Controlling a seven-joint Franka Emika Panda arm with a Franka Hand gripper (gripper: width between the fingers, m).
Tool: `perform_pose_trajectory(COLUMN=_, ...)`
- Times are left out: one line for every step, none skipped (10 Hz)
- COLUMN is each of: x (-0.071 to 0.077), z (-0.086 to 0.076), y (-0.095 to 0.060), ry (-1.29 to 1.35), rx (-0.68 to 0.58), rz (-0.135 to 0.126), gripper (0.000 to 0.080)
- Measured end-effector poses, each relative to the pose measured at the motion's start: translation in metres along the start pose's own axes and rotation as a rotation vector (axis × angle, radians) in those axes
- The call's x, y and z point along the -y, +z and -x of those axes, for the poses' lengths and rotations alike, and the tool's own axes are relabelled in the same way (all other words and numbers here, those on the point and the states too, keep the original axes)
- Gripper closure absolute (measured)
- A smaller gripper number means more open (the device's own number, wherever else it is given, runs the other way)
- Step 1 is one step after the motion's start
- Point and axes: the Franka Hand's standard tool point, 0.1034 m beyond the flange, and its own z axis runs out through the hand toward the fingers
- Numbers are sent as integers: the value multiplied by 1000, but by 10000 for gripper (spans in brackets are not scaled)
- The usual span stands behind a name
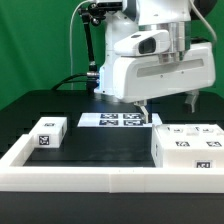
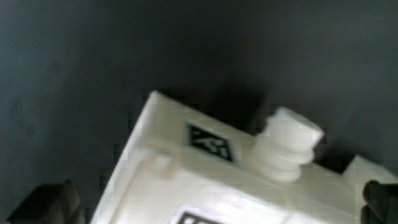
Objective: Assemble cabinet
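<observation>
Fingertips [image 2: 54, 205], dark and blurred, stand far apart in the wrist view, so the hand [image 1: 167, 103] is wide and grips nothing. Between and below them lies a corner of the white body [image 2: 178, 170], the cabinet's large block. It has a black-and-white tag [image 2: 215, 146] on its upper face and a short rounded peg [image 2: 294, 135] standing just beside that tag. Whether the fingertips touch the body cannot be told. In the exterior view the hand hangs from the bulky white arm [image 1: 160, 65], fingers pointing down, above the spot where the marker board [image 1: 114, 120] nears the body [image 1: 190, 150]. The body sits on the black tabletop [image 1: 100, 145] toward the exterior view's right, with several tags on its top and front. Whether it holds anything inside cannot be seen. The marker board lies flat behind the middle, just beside the body on the exterior view's left. A small tagged box [image 1: 46, 133] rests well apart, at the exterior view's left. A low white wall [image 1: 90, 178] rims the tabletop at the front and left side like a shallow tray. The body, marker board and box all lie behind its front stretch. Green backdrop [image 1: 40, 40] stands behind.
</observation>
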Motion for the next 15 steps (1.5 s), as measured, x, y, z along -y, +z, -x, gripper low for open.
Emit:
perform_pose_trajectory(x=2, z=0, y=0, ry=92, rx=-1, rz=-11, gripper=2)
perform_pose_trajectory(x=5, z=0, y=0, ry=206, rx=0, rz=-23, gripper=2)
perform_pose_trajectory(x=7, z=0, y=1, ry=273, rx=2, rz=-31, gripper=2)
perform_pose_trajectory(x=11, z=1, y=2, ry=376, rx=7, rz=-41, gripper=2)
perform_pose_trajectory(x=18, z=9, y=10, ry=427, rx=18, rz=-35, gripper=2)
perform_pose_trajectory(x=25, z=14, y=15, ry=379, rx=28, rz=-20, gripper=2)
perform_pose_trajectory(x=45, z=16, y=19, ry=304, rx=31, rz=29, gripper=2)
perform_pose_trajectory(x=47, z=18, y=21, ry=282, rx=35, rz=45, gripper=2)
perform_pose_trajectory(x=51, z=20, y=23, ry=243, rx=44, rz=50, gripper=2)
perform_pose_trajectory(x=48, z=19, y=24, ry=194, rx=41, rz=47, gripper=2)
perform_pose_trajectory(x=50, z=19, y=24, ry=198, rx=41, rz=45, gripper=2)
perform_pose_trajectory(x=50, z=19, y=24, ry=204, rx=41, rz=41, gripper=2)
perform_pose_trajectory(x=50, z=19, y=24, ry=204, rx=39, rz=41, gripper=2)
perform_pose_trajectory(x=48, z=20, y=32, ry=216, rx=15, rz=39, gripper=2)
perform_pose_trajectory(x=48, z=22, y=38, ry=208, rx=13, rz=38, gripper=2)
